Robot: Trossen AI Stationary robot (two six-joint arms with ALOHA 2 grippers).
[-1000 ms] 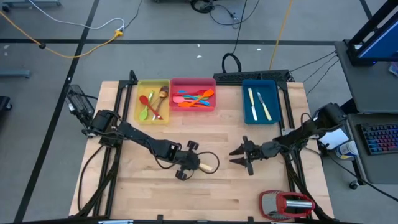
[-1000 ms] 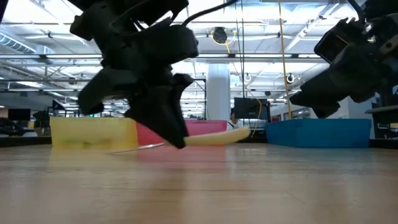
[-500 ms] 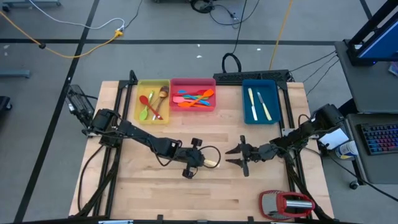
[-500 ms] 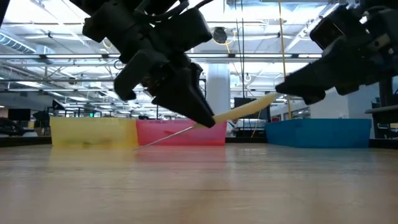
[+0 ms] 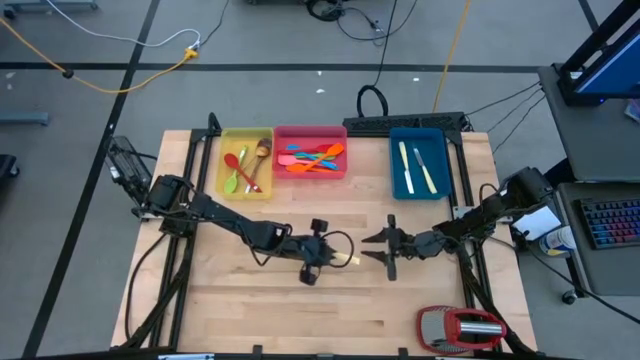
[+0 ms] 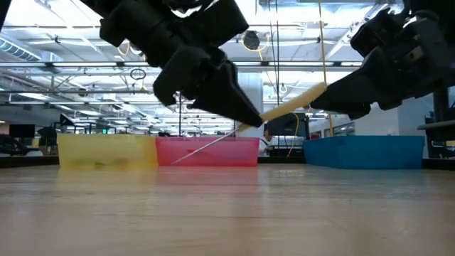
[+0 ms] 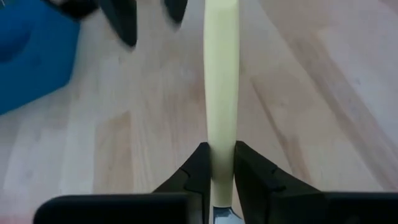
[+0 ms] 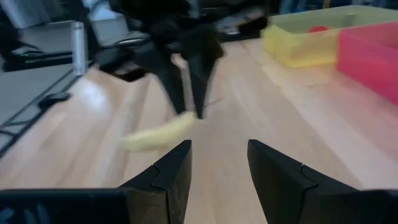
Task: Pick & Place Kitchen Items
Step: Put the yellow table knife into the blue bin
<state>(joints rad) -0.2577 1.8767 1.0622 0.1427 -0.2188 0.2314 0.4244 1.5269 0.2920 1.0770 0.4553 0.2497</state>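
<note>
Knife (image 5: 345, 260) now lifted off worktop (image 5: 240, 320) and carried right, pinched by left end effector (image 5: 322, 257); cream handle points at right end effector (image 5: 385, 251), spread, just beside.

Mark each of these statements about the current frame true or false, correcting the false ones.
1. The left claw is shut on the cream-handled knife. True.
2. The knife lies flat on the wooden table. False: it is held off the table, handle tilted upward.
3. The right claw is open and holds nothing. True.
4. The blue rectangular tray holds orange spatulas. False: it holds two cream-handled knives.
5. The bulky red-and-silver gadget sits inside the yellow rectangular tray. False: it sits near the table's front edge.
</note>
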